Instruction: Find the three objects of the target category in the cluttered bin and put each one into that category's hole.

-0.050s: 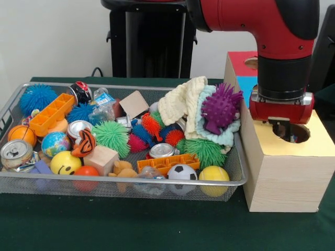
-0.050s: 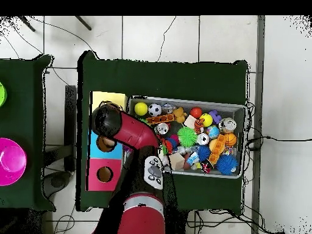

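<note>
Arm (image 1: 261, 21) is reaching down over the wooden box (image 1: 285, 172), with the tool (image 1: 285, 128) hanging at the hole (image 1: 293, 133) in the yellow panel (image 1: 319, 144). The tool tip is sitting at the hole's rim; cannot tell whether it is released or clenched, and nothing is visibly showing in its grasp. In the overhead view the arm's head (image 2: 109, 120) is covering the yellow section (image 2: 109, 97); the blue (image 2: 97, 146) and red (image 2: 103, 175) sections, each with a hole, are lying toward the robot's base from the tool.

Bin (image 1: 235, 180) is standing just beside the box, touching or nearly touching its wall. Bin contents lying beside the tool: purple spiky ball (image 1: 220, 107) resting on a cream and pale blue knit cloth (image 1: 188, 99), closest to the tool. Below it, a green spiky ball (image 1: 207, 151), yellow ball (image 1: 213, 174), soccer ball (image 1: 182, 171), orange tray (image 1: 167, 163) and can (image 1: 162, 150). Farther from the tool: another green spiky ball (image 1: 111, 137), wooden block (image 1: 102, 159), smiley ball (image 1: 65, 163), globe ball (image 1: 55, 143), blue spiky ball (image 1: 37, 98), second can (image 1: 15, 153). Target category is not discernible from the bin
</note>
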{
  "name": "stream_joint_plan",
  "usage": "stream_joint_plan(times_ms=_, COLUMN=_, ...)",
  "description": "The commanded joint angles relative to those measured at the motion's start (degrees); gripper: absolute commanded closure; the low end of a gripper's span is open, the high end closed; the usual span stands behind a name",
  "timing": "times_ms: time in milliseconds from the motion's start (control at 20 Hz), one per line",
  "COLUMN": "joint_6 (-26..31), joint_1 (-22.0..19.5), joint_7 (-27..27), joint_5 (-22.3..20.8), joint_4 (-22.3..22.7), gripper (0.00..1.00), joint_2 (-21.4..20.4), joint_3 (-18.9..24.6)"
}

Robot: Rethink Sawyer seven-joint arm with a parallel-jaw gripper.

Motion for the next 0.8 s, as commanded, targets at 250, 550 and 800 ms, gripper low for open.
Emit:
stream_joint_plan(times_ms=250, joint_6=3.38, joint_1=-5.91, joint_7=10.88, joint_5=0.4, joint_4=9.59, gripper=1.0, joint_2=-7.3, joint_3=3.82)
stream_joint_plan(times_ms=550, joint_6=5.11, joint_1=-6.19, joint_7=11.7, joint_5=0.34, joint_4=10.13, gripper=0.0, joint_2=-8.08, joint_3=4.0)
stream_joint_plan(times_ms=800, joint_6=-0.77, joint_1=-6.39, joint_7=11.51, joint_5=0.12, joint_4=9.63, gripper=0.0, joint_2=-6.37, joint_3=5.66)
